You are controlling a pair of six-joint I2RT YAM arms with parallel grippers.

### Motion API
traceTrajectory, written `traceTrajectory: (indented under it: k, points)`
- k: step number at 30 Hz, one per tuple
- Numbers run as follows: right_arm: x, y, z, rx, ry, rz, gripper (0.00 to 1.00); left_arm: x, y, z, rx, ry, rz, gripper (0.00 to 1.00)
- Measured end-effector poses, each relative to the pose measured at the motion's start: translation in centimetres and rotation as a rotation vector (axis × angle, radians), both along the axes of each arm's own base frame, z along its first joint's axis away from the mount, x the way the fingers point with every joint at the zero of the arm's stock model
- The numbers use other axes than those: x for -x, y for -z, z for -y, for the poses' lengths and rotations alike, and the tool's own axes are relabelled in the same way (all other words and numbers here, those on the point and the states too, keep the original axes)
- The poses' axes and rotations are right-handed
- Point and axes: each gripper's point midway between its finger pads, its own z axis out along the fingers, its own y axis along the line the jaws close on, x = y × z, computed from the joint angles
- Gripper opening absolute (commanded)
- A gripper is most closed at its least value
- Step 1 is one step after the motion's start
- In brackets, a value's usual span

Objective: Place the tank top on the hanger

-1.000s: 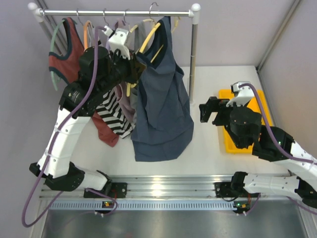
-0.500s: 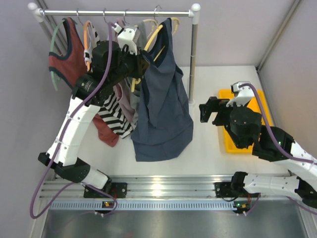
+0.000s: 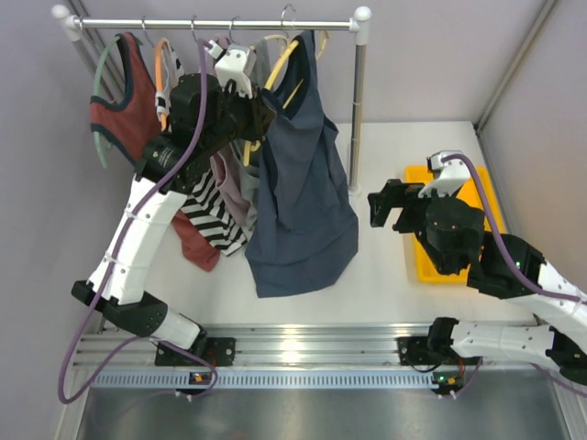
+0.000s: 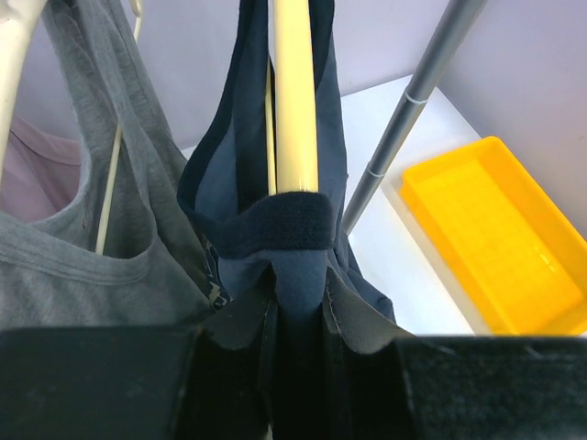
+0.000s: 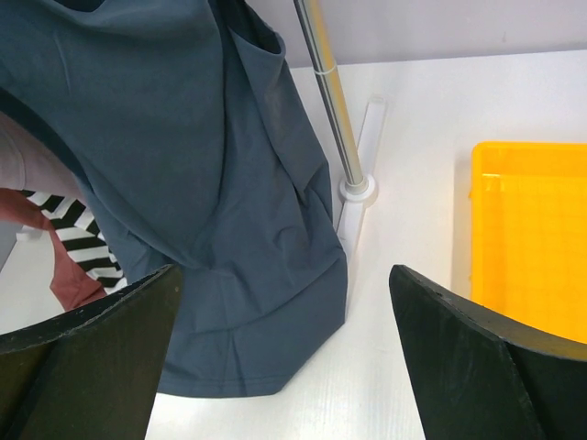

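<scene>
Overhead, navy tank top (image 3: 303, 183) draped on yellow hanger (image 3: 280, 66) up at the clothes rail (image 3: 211, 23), left gripper (image 3: 261, 108) against it, grey walls (image 3: 431, 55); left wrist, navy cloth between its fingers, grip unclear; right wrist, right gripper (image 5: 284, 275) spread wide, empty, above white table (image 5: 413, 183), yellow tray (image 5: 523, 238) beside

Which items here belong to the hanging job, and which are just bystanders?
Job: tank top; hanger.
Bystanders: grey top; red top; striped top; bin; rack.
</scene>
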Motion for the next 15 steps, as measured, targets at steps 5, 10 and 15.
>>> traceTrajectory:
  k: [5,10,15]
  points:
    - [0.0,0.0,-0.1,-0.002,-0.006,-0.002,0.95,-0.3,1.0,0.0,-0.011,-0.004,-0.019,0.0]
    - [0.1,0.2,-0.1,-0.003,-0.008,-0.004,0.95,-0.6,1.8,-0.1,-0.018,-0.008,-0.033,0.0]
    - [0.1,0.6,-0.2,0.001,-0.012,-0.011,0.95,-0.7,1.9,0.0,-0.018,-0.008,-0.031,0.07]
